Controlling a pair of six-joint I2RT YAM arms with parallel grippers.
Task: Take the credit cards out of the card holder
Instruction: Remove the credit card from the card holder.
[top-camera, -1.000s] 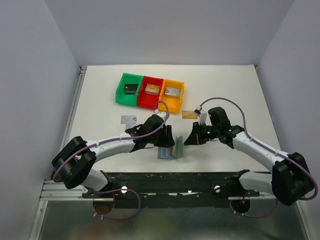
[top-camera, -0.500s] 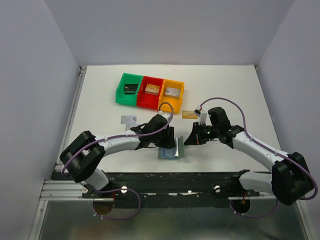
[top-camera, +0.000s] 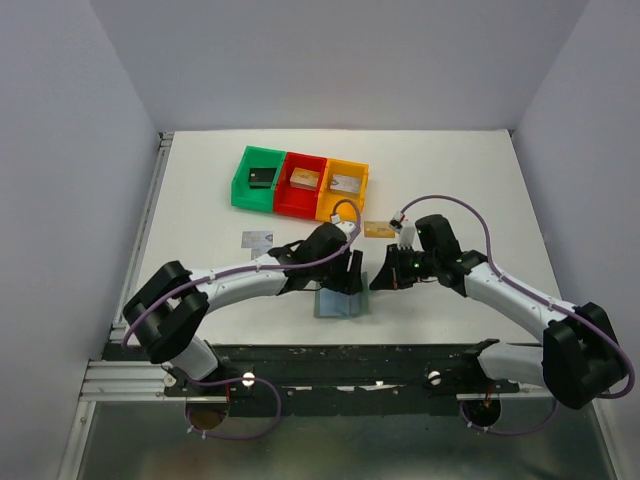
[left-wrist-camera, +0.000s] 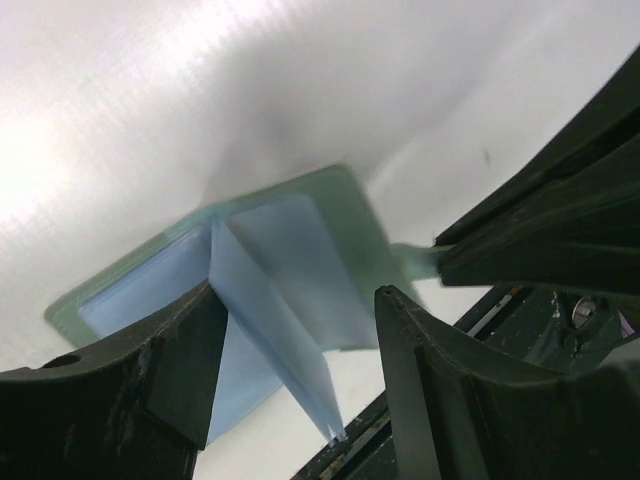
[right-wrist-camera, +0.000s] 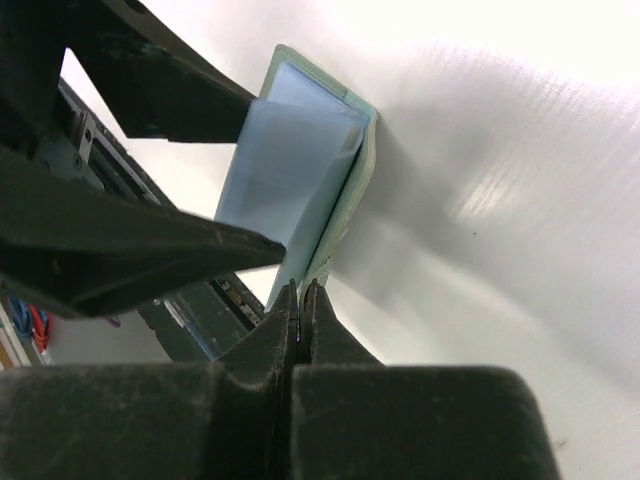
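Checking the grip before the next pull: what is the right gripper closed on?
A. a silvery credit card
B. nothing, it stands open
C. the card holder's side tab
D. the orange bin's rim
C: the right gripper is shut on the card holder at its side tab, which the left wrist view shows running into that gripper's dark tip.

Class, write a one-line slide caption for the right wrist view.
Shut right claw pinches the card holder by its edge, the left claw open around its pale blue pockets.
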